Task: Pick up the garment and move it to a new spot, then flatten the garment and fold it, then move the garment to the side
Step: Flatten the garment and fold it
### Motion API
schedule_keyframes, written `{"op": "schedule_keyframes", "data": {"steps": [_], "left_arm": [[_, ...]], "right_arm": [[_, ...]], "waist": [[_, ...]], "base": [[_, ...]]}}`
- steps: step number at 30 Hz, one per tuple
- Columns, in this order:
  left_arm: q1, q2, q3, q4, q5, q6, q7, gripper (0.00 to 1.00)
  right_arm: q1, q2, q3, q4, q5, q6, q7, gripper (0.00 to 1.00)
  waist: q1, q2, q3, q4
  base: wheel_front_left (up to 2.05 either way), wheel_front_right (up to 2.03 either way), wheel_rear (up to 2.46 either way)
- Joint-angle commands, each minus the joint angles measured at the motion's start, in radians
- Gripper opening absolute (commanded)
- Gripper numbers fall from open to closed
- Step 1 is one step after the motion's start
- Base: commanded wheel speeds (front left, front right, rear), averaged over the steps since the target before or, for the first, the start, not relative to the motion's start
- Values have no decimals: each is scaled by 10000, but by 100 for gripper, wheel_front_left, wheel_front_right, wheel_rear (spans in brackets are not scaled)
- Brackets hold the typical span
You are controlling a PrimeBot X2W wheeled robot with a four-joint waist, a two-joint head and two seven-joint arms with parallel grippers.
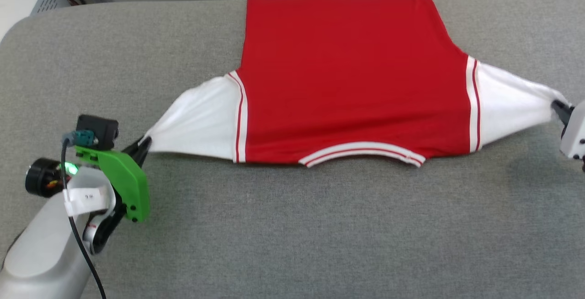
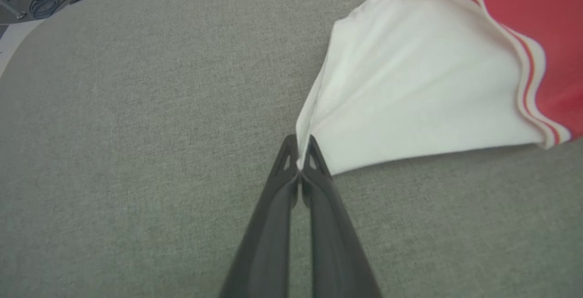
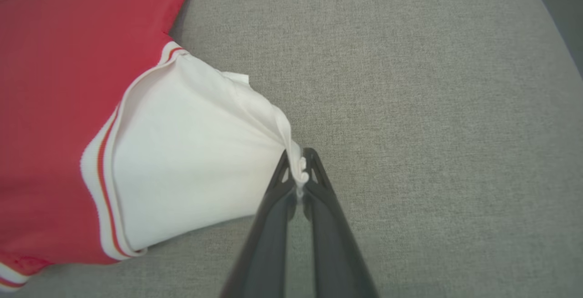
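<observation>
Grey fabric tabletop (image 1: 320, 235) holds the red jersey T-shirt (image 1: 356, 79) far-centre, our left gripper (image 1: 143, 144) and right gripper (image 1: 556, 105) each clamped on a white sleeve tip; we risk a thin pinch slipping under tension.

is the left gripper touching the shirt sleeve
Touching. In the left wrist view the left gripper is shut on the white sleeve tip, cloth pinched between its fingers.
</observation>
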Motion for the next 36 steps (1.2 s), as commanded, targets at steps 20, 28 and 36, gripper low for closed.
{"op": "schedule_keyframes", "data": {"steps": [20,28,36], "left_arm": [[4589,1535,-544,-4542,-1223,1209,2631,0],[4811,1417,-516,-5711,-1911,1354,3224,0],[4416,1200,-674,-7304,-2358,1376,3979,0]], "right_arm": [[5045,-421,-2273,-2519,470,-38,3370,0],[6088,246,-3821,-4218,-226,-38,4412,0],[5867,803,-4909,-6325,-587,-38,5697,100]], "waist": [[1,0,-1609,119],[1,0,-1359,324],[1,0,-693,734]], "base": [[0,0,0],[0,0,0],[0,0,0]]}}
